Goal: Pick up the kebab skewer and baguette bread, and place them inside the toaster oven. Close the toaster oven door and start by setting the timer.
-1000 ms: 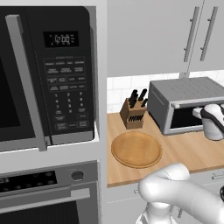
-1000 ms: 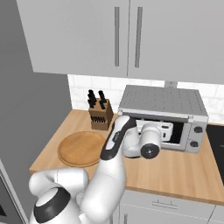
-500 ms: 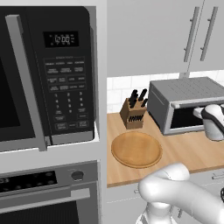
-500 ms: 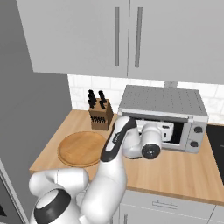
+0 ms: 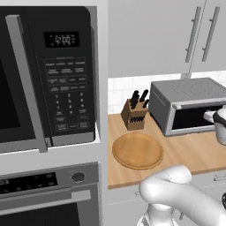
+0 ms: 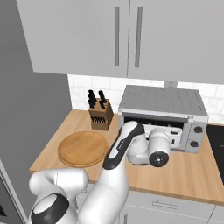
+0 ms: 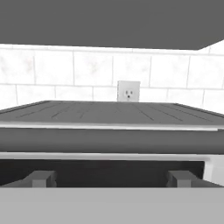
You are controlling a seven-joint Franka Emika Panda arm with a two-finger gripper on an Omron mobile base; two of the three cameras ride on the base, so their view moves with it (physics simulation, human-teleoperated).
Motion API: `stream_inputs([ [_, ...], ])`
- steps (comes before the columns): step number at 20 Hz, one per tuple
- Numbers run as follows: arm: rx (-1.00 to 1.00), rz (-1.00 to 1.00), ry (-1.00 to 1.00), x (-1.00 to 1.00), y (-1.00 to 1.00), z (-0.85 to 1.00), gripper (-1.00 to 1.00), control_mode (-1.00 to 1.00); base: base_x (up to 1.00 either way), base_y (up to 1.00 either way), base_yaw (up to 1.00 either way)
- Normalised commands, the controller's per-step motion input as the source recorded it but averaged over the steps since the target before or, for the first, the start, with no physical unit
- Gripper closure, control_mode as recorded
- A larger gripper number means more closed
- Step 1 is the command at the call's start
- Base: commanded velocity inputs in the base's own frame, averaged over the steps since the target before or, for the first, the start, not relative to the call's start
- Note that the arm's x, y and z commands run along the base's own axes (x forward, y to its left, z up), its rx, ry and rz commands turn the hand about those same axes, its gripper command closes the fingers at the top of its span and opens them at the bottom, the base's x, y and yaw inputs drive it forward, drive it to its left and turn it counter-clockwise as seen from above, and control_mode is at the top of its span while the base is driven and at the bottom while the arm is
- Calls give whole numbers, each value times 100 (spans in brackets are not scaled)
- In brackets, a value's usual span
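The grey toaster oven (image 6: 162, 101) with its ribbed top (image 7: 109, 111) stands at the back of the counter against the tiled wall. Its door (image 5: 194, 120), a dark window in a grey frame, stands upright, with the handle bar (image 7: 109, 140) across its top edge. My gripper (image 7: 111, 177) is open and points straight at the door just under that bar, very close to it, with nothing between its fingertips (image 7: 41, 177). From the right base view the hand (image 6: 159, 146) hangs in front of the oven's face. The kebab skewer and the baguette bread are out of view.
A round wooden board (image 5: 137, 151) lies on the counter left of the oven, with a knife block (image 5: 134, 112) behind it. A black microwave (image 5: 48, 75) and a wall oven (image 5: 48, 190) fill the tall unit at left. Upper cabinets (image 6: 127, 37) hang overhead.
The hand has crept slightly to the right along the oven's front. The gripper stays open and the door has not moved.
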Motion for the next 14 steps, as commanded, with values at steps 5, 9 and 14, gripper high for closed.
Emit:
stream_inputs([
  [5, 0, 0, 0, -18, -44, -4, -100, -100, 0, 0, 0],
  [9, 0, 0, 0, -12, -46, -9, -100, -100, 0, 0, 0],
  [14, 0, 0, 0, -2, -27, -8, -100, -100, 0, 0, 0],
])
